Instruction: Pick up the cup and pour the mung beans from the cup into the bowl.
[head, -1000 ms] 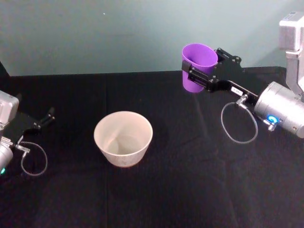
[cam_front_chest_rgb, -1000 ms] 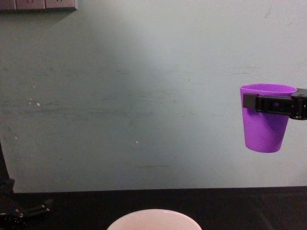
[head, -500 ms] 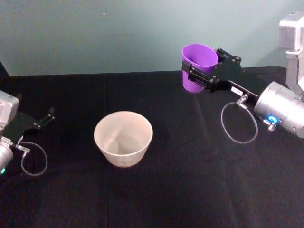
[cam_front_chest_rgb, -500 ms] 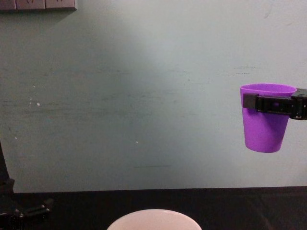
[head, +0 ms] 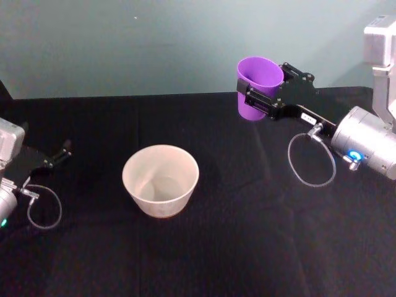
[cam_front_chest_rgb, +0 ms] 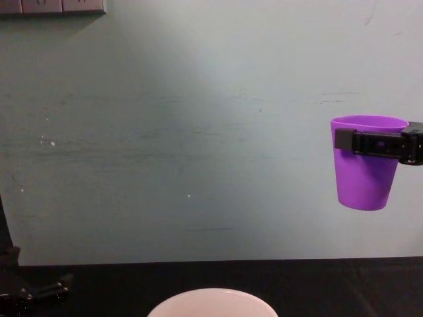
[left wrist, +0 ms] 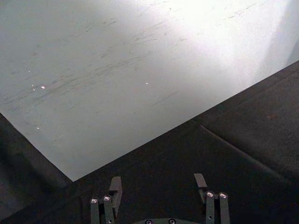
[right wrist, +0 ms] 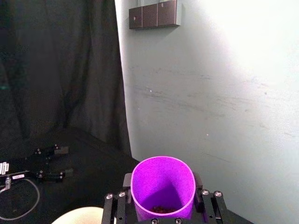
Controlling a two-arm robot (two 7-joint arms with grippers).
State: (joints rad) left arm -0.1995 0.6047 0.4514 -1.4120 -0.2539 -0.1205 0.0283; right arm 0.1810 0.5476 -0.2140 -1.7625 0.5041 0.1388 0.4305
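Note:
My right gripper [head: 255, 94] is shut on the purple cup [head: 255, 86], holding it upright in the air behind and to the right of the bowl. From the side, the cup [cam_front_chest_rgb: 366, 168] hangs well above the table with the right gripper [cam_front_chest_rgb: 377, 142] clamped just under its rim. Inside the cup [right wrist: 162, 184] a few dark mung beans [right wrist: 161, 209] lie at the bottom. The white bowl [head: 161, 179] stands on the black table in the middle; its rim [cam_front_chest_rgb: 211, 297] peeks in low in the chest view. My left gripper [head: 59, 153] rests open at the table's left edge.
A black cloth [head: 247, 247] covers the table, with a pale green wall [head: 154, 43] behind it. A cable loop [head: 312, 162] hangs under the right wrist. A black curtain [right wrist: 56, 70] hangs at the room's side.
The left gripper has not moved at the table's left edge. The cup and the right gripper have stayed in place.

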